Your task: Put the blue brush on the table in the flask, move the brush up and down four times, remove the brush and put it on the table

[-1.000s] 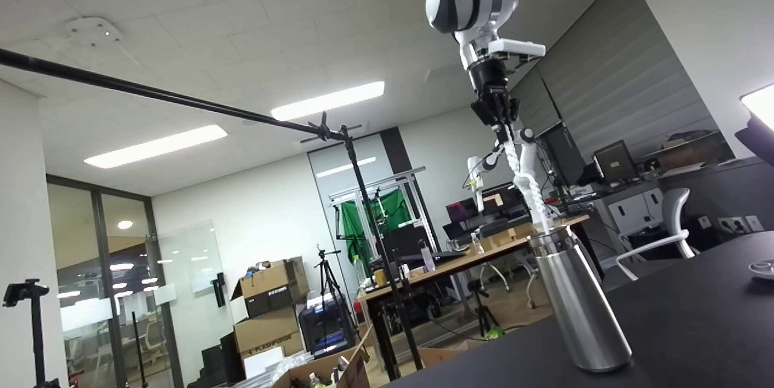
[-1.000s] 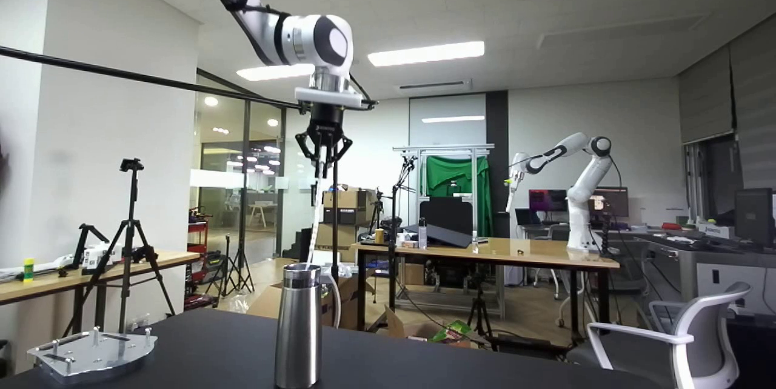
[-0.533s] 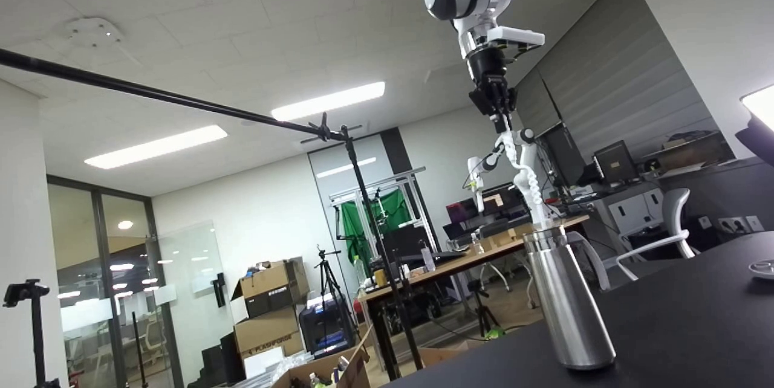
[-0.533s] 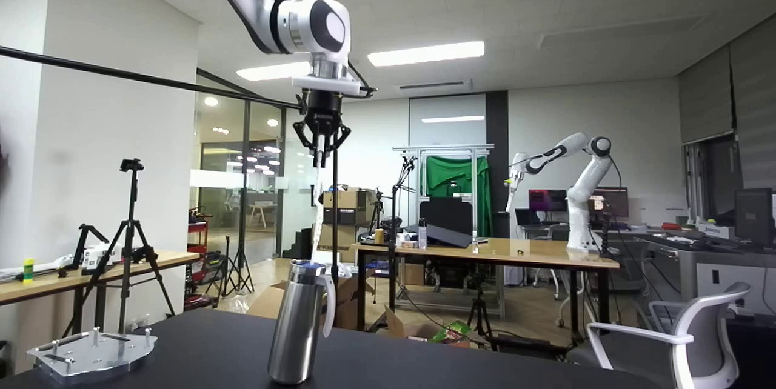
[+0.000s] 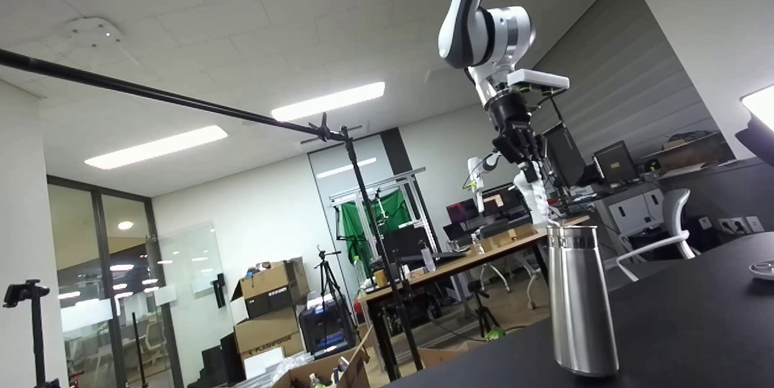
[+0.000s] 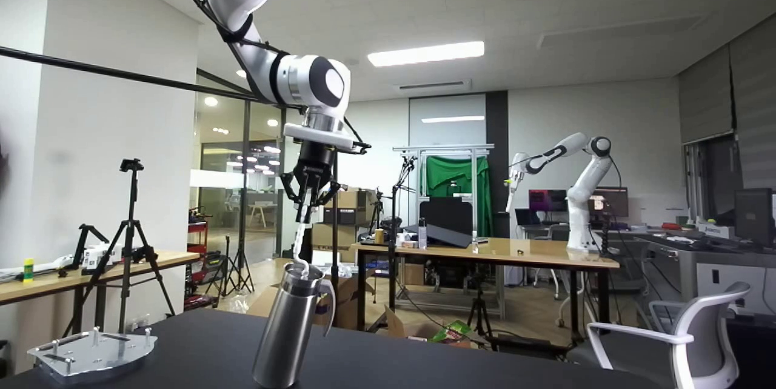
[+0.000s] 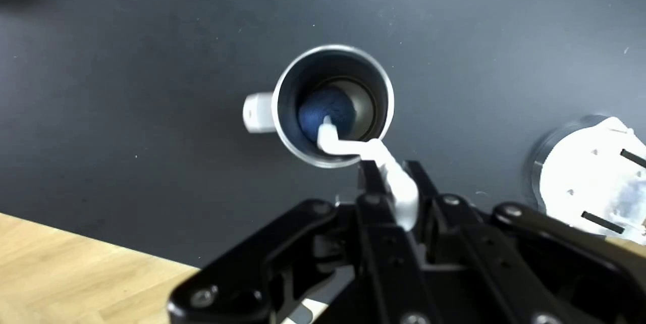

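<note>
The brush has a white bent handle and a blue head. My gripper is shut on the handle above the flask; its fingers also show in the wrist view and in an exterior view. The blue head is down inside the steel flask, near its bottom. The flask stands in both exterior views and leans, its top to the right in an exterior view. Its round rim and white handle show in the wrist view.
The flask is on a black table. A clear plate with metal pegs lies on it, also in the wrist view. The table edge with wooden floor beyond is at lower left. A black pole crosses behind.
My gripper rose slightly, then came down well below its earlier height, pushing more of the handle into the flask. The flask, upright a second ago, now leans.
</note>
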`<state>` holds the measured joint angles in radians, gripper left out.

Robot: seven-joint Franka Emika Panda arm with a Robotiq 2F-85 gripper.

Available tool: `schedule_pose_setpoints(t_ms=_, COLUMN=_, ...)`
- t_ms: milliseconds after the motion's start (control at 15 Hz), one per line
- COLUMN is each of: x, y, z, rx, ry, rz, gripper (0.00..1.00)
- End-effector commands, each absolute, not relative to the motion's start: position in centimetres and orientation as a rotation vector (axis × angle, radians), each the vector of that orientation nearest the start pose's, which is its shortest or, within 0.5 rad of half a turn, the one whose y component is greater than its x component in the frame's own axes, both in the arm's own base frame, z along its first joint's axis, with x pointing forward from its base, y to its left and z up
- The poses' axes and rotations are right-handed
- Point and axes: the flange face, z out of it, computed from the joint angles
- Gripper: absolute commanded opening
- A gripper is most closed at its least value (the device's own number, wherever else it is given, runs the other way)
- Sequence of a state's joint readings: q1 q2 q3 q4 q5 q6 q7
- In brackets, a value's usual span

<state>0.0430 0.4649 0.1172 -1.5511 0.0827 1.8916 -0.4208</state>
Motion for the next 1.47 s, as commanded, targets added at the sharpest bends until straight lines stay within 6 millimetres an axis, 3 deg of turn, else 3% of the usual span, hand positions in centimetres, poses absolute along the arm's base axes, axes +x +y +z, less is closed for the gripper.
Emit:
schedule_pose_setpoints(t_ms=0, x=66.0, y=10.7, z=37.7, rx=-2.875, ry=-0.81, rz=0.157, gripper=0.04)
schedule_pose_setpoints(t_ms=800, x=66.0, y=11.5, z=39.7, rx=-2.861, ry=-0.837, rz=0.124, gripper=0.04)
schedule_pose_setpoints(t_ms=933, x=66.3, y=11.6, z=42.2, rx=-2.877, ry=-0.856, rz=0.081, gripper=0.04)
schedule_pose_setpoints(t_ms=1267, x=66.5, y=12.1, z=52.1, rx=-2.878, ry=-0.931, rz=-0.101, gripper=0.04)
schedule_pose_setpoints(t_ms=1400, x=66.5, y=11.9, z=54.1, rx=-2.859, ry=-0.93, rz=-0.155, gripper=0.04)
